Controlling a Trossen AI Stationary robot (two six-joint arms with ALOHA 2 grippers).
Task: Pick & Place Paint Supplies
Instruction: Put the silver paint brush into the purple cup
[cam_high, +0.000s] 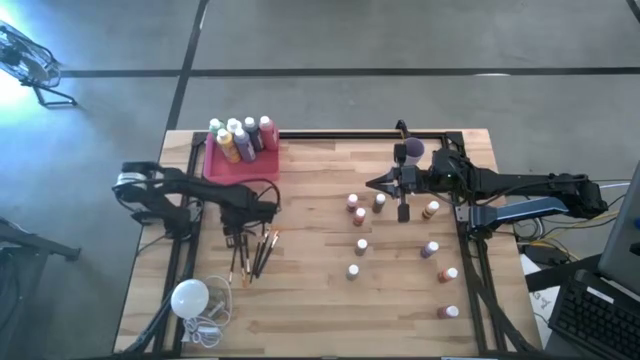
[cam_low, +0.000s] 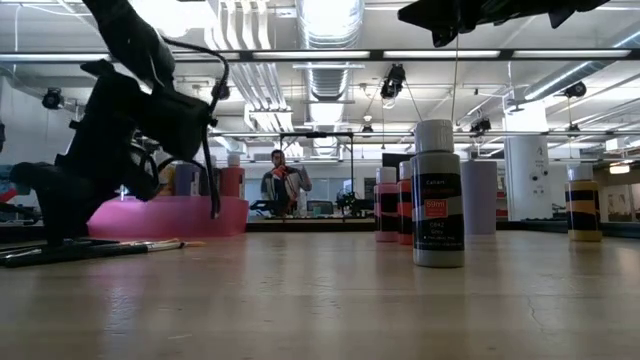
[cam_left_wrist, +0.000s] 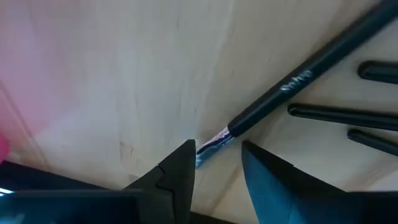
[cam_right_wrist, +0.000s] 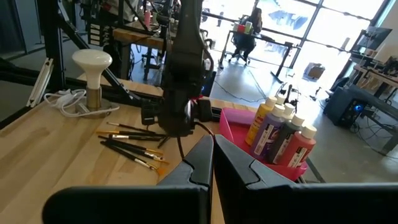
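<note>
— Pink tray (cam_high: 222, 166) at ten o'clock on the desk (cam_high: 320, 290), holding six large white-capped paint bottles (cam_high: 240, 138): yellow, purple, dark, red among them. So partly done?

— Looks partly done, no more. Left to move, by the look of it: about nine small paint bottles (cam_high: 361, 246) scattered from centre out to four o'clock, and a bundle of thin dark paintbrushes (cam_high: 255, 252) lying flat near eight o'clock, just below the tray.

— And the left gripper (cam_left_wrist: 217, 163)?

— Down over the brushes at about eight o'clock, jaws partly apart and straddling the metal ferrule of one paintbrush (cam_left_wrist: 292, 84); not closed on it, nothing lifted. Three more handles lying just beside.

— Right gripper (cam_right_wrist: 213, 163)?

— Hanging above the small bottles at about two o'clock, jaws pressed together, holding nothing.

— Anything in the way?

— White bulb lamp (cam_high: 189, 297) with its coiled cord at seven o'clock, near the brush tips but apart from them; not a paint supply, best left alone. Brushes packed close together, so picking one without dragging a neighbour seems the tricky part. Tray already crowded with bottles at its far edge, though its near half looks free. Person (cam_low: 284, 180) seated far off in the room behind, well clear of the desk.
</note>
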